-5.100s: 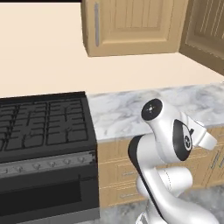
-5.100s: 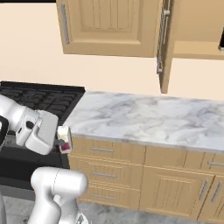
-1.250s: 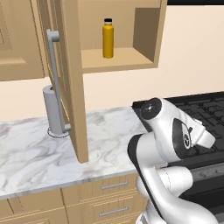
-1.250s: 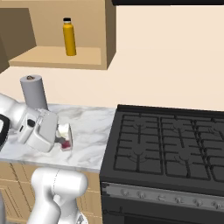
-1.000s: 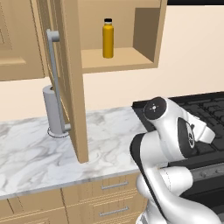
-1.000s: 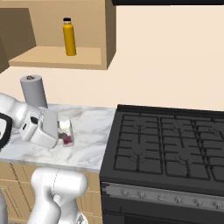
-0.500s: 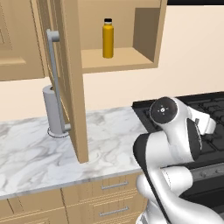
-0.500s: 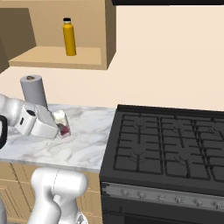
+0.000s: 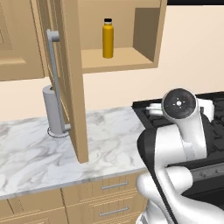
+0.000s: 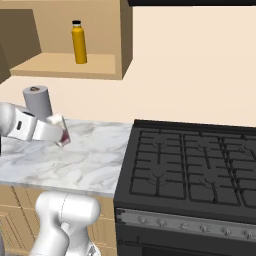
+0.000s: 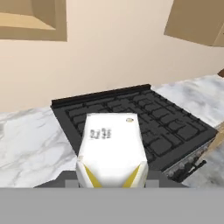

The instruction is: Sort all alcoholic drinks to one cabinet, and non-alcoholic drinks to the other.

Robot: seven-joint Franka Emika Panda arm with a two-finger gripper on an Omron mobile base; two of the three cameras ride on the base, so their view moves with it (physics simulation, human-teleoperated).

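The pincer (image 10: 61, 131) hung low at the left edge of the right base view, in the air in front of the marble tabletop (image 10: 85, 160) and well away from the grey paper roll (image 10: 37, 101). It seemed to be clenched on a pale squarish thing (image 11: 111, 146). In the hand view this thing sat in the bottom middle, in front of the black stove (image 10: 200, 160). It may have been one of the alcoholic drinks, but no neck was visible, only some small printing, so I could not be sure. Its long axis seemed to run roughly upright, across the pincer.

The orange bottle (image 10: 78, 42) stood upright on the shelf (image 9: 118, 59) of the narrow cabinet (image 9: 146, 30), whose door (image 9: 72, 87) with the grey bar handle (image 9: 54, 83) was wide open. From the pincer the bottle lay well above and a little to the right in the right base view, well apart from it.

I judged that the soft drink was already in its place. If the held thing was alcohol, it had to go to the other cabinet, away from this shelf.
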